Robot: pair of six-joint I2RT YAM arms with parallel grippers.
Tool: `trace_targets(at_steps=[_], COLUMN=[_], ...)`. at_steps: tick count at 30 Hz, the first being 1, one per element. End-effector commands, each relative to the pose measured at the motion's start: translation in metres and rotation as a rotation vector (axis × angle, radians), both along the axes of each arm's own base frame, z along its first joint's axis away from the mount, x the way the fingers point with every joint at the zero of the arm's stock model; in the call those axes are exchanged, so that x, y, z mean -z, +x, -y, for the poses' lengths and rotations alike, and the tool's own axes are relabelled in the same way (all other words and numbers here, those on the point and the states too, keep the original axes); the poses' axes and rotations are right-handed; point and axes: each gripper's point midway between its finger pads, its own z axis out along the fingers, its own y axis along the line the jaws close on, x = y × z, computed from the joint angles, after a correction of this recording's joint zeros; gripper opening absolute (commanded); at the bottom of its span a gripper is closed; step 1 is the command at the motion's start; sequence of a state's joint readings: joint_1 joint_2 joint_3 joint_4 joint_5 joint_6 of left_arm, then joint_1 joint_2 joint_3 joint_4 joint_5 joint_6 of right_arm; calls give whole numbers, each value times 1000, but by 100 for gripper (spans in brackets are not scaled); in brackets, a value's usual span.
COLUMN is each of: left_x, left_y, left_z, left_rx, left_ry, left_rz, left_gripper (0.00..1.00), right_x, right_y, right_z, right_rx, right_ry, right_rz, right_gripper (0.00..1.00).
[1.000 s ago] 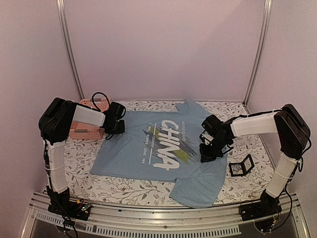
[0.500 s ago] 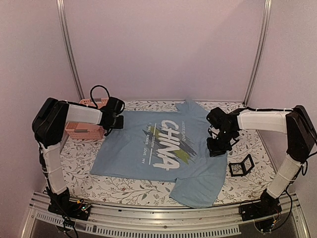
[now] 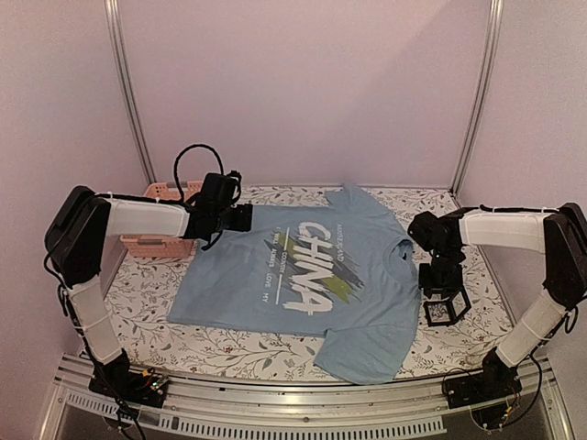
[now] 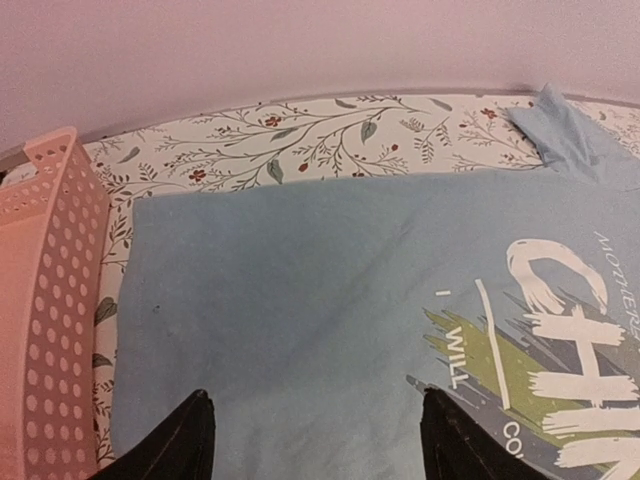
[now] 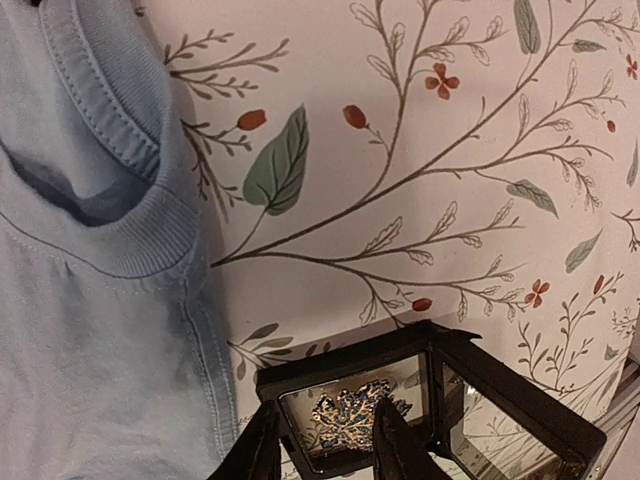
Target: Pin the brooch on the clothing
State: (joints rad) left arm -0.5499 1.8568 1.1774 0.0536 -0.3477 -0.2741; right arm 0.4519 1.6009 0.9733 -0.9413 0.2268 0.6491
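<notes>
The clothing (image 3: 293, 275) is a light blue T-shirt with a white "CHINA" print, lying flat on the floral table. My left gripper (image 3: 244, 217) hovers over its upper left part. In the left wrist view the left gripper (image 4: 316, 425) is open, with bare blue cloth (image 4: 300, 290) between its fingers. The brooch (image 5: 350, 410), a small gold glittery cluster, lies inside a small black box (image 5: 500, 395) just right of the shirt's collar (image 5: 120, 240). My right gripper (image 5: 325, 440) hangs right above it, open. One fingertip shows on each side of the brooch, neither touching it. From above, the right gripper (image 3: 440, 289) covers only the box's upper edge.
A pink perforated basket (image 3: 151, 243) stands at the table's left, close behind the left arm; its wall (image 4: 50, 300) fills the left of the left wrist view. The shirt's lower right sleeve (image 3: 367, 353) folds toward the near rail.
The left gripper has risen, moved slightly right over the shirt and opened wider. The right gripper has moved right, off the shirt to above the black box, and its jaws have parted.
</notes>
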Motion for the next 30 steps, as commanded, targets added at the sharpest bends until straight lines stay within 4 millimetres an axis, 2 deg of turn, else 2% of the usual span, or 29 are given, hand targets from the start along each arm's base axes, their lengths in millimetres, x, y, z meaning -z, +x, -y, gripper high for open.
trace_targets(at_steps=[1, 14, 23, 30], left_x=[-14, -8, -8, -6], left_y=[-2, -1, 0, 1], left_z=[4, 5, 5, 6], left_rx=[29, 28, 34, 35], left_ry=[-6, 5, 17, 20], left_rz=[38, 25, 22, 17], left_gripper=[70, 70, 70, 70], right_x=[-3, 17, 22, 27], right_y=[-6, -16, -22, -29], right_z=[20, 8, 13, 9], right_rx=[64, 54, 48, 39], right_ry=[-87, 11, 6, 49], right_rz=[1, -27, -51, -69], right_gripper=[31, 40, 47, 45])
